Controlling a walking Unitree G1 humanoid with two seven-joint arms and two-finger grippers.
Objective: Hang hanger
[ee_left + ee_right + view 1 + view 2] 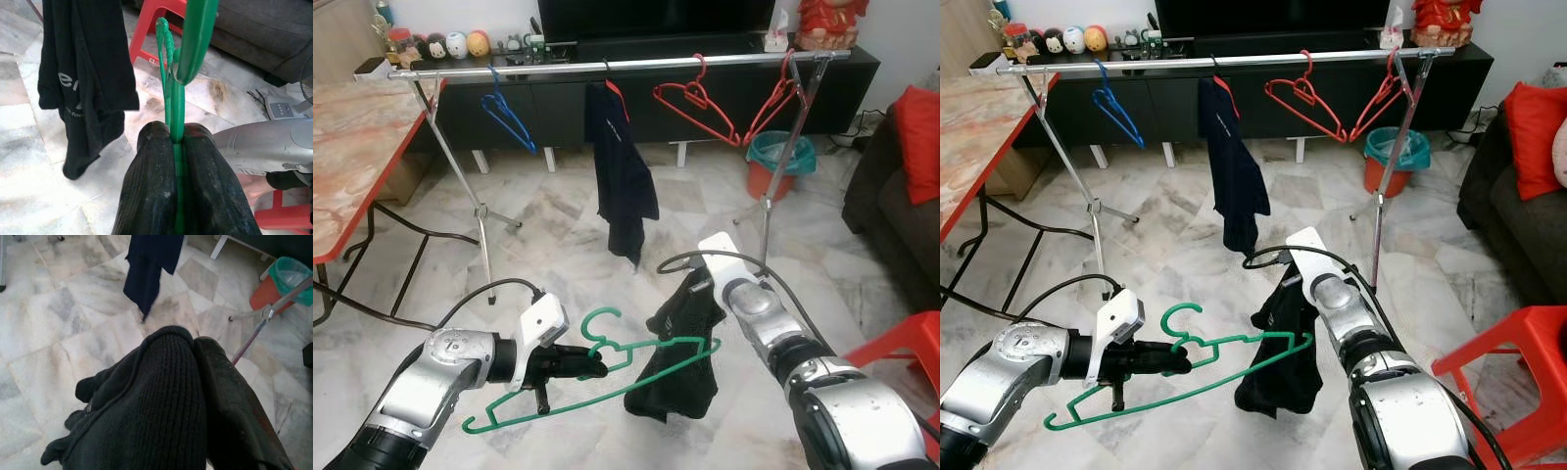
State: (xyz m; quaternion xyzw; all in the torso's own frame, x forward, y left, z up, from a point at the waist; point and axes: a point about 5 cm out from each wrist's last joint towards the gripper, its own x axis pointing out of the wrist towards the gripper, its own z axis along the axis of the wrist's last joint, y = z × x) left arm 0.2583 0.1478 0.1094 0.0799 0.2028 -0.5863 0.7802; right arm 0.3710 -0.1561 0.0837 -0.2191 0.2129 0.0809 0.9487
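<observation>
A green hanger [607, 377] hangs low in front of me, its hook [599, 323] pointing up. My left gripper [592, 365] is shut on it just below the hook, and the green bar [175, 147] shows between its fingers [146, 186]. My right gripper [697, 286] is shut on a black knitted garment [680, 362] that droops behind the hanger's right end. The fabric [146, 401] covers one of its fingers [230, 401]. A silver clothes rail [626, 65] stands ahead with a blue hanger [509, 117], a dark shirt [622, 176] and two red hangers [697, 103].
A marble-top table with red edge [352, 147] stands at my left. A dark sofa with red cushion [911, 147] and a red stool [901, 343] are at my right. A green-lined bin [778, 162] sits behind the rail's right leg [783, 166], before the black TV cabinet [705, 88].
</observation>
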